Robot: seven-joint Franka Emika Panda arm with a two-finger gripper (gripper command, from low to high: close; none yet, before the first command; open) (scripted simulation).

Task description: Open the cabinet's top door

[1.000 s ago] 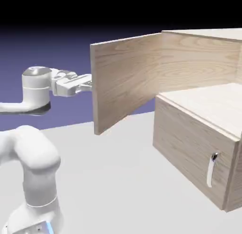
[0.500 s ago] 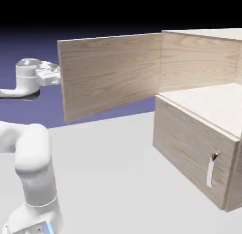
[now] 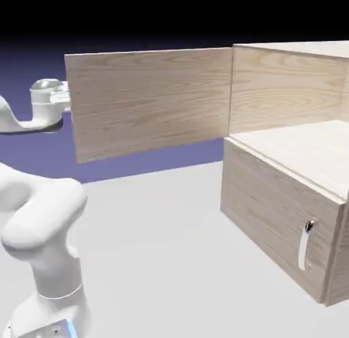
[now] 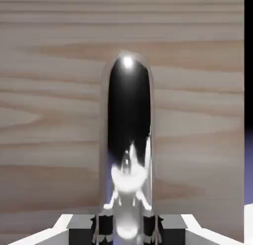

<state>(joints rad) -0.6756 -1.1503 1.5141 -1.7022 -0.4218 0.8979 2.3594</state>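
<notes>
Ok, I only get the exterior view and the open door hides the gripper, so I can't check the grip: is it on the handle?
Observer: Yes. In the hand view the gripper is shut on the silver handle.
Operator: How does the bar lie there?
Observer: It runs from between the fingertips up the picture to a rounded end.
Operator: What's behind it?
Observer: The top door, its woodgrain filling nearly the whole frame.

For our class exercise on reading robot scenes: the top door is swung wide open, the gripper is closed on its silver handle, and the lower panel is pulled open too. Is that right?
Not quite. The lower panel is shut, flush with the cabinet, as the exterior view shows. The rest holds: the top door is swung wide open, and the hand view shows the gripper closed on its silver handle.
</notes>
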